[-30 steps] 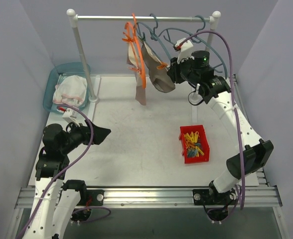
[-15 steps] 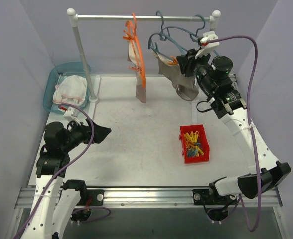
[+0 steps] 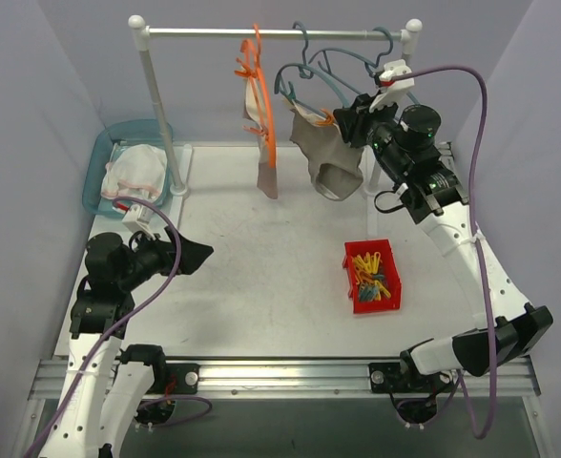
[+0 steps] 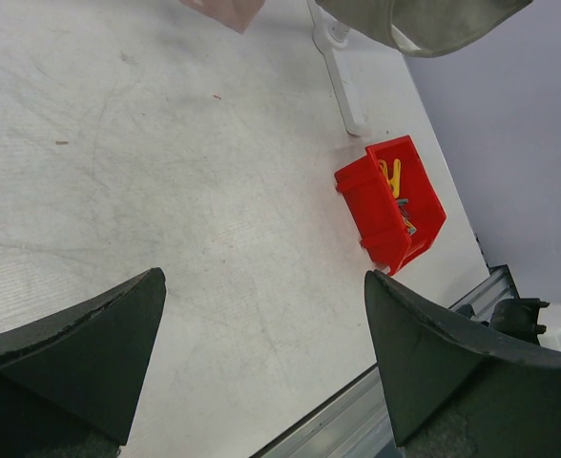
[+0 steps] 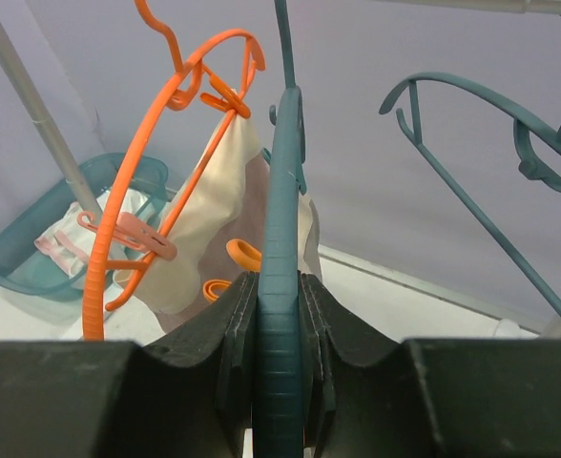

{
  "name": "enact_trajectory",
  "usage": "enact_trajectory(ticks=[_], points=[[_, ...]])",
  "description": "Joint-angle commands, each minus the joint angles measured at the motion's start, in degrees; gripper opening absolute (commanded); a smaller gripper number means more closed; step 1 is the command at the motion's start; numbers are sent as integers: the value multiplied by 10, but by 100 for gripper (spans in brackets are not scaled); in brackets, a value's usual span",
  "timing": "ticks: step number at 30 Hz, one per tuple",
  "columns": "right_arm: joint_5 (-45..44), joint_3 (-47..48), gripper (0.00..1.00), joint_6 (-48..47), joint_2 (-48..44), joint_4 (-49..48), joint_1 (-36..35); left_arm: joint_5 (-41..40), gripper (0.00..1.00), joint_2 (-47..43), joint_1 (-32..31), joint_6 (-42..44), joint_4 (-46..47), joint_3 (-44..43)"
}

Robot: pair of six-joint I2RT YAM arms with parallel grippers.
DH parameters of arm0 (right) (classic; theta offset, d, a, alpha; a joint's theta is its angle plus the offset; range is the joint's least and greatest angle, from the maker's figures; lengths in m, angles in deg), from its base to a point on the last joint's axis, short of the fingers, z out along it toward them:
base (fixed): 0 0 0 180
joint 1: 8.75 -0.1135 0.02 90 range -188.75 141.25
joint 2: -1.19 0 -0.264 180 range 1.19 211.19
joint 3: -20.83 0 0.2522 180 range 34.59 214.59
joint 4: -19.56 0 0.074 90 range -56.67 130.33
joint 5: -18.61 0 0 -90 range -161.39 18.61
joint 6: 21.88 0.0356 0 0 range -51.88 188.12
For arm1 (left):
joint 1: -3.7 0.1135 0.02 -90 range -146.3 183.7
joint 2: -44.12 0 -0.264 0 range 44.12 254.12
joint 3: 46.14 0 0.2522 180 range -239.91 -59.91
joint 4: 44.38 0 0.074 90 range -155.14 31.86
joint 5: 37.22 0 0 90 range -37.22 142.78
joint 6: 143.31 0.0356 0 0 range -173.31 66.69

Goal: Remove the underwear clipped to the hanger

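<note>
My right gripper [image 3: 345, 122] is shut on the arm of a teal hanger [image 3: 309, 72] under the rail [image 3: 271, 34]; the right wrist view shows its jaws [image 5: 279, 286] clamped on the teal bar [image 5: 282, 191]. Taupe-beige underwear [image 3: 328, 157] hangs from that hanger by an orange clip [image 3: 324, 119]. A dusty pink piece [image 3: 266, 172] hangs clipped on the orange hanger [image 3: 261, 91], also in the right wrist view [image 5: 209, 219]. White underwear with pink trim [image 3: 135, 172] lies in the teal basket [image 3: 99, 157]. My left gripper [image 3: 199, 256] is open and empty, well above the table [image 4: 261, 277].
A red bin [image 3: 371, 277] of coloured clothespins stands right of centre, also in the left wrist view [image 4: 390, 200]. A second, empty teal hanger [image 3: 387, 46] hangs near the right post [image 3: 412, 38]. The left post [image 3: 156, 105] and its foot stand beside the basket.
My right gripper carried the teal hanger and taupe underwear right and upward, then a little back left. The left arm has not moved.
</note>
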Motion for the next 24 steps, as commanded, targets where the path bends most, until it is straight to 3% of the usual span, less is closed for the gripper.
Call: enact_trajectory(ticks=[1,6,10,24], points=[[5,47,2,-20,12,53,2,0,94,-4,-2,6,11,-10],[2,39,12,-35,15,138,2,5,94,1,-3,1,22,-3],[-12,38,25,-34,23,177,-1,7,94,4,-2,0,28,0],[-77,144,44,-71,130,237,-43,8,94,9,-2,8,26,-3]])
